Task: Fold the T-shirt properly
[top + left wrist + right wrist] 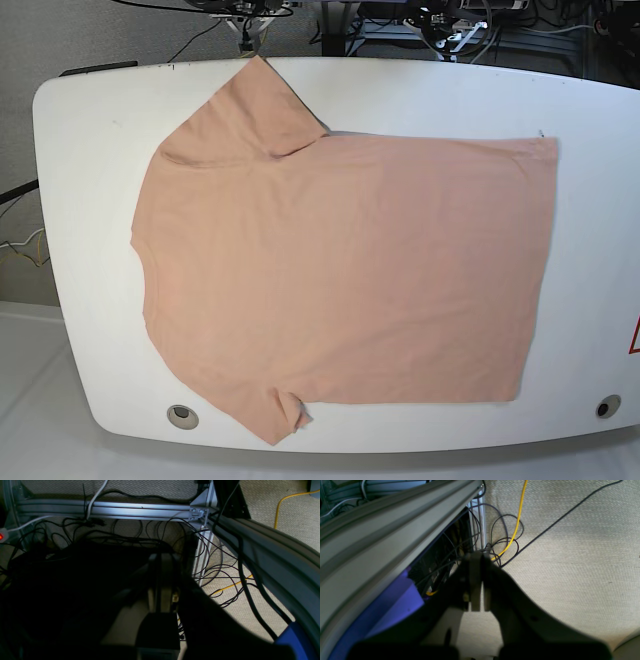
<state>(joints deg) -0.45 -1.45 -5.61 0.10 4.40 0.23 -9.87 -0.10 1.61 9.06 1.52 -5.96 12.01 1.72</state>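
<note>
Both claws start far from the work. Left wrist view: the left claw (160, 580), centre frame, is dark, jaws together on nothing, cables (220, 575) at right; swinging up could snag one. Right wrist view: the right claw (476, 580), jaws together and empty, hangs over carpet beside a rail (382, 535) at upper left; it might clip that. Base view: the shirt (340, 270) lies flat mid-table (80, 130), collar left, hem right, lower sleeve tucked under; a shallow pinch could lift one layer only.
</note>
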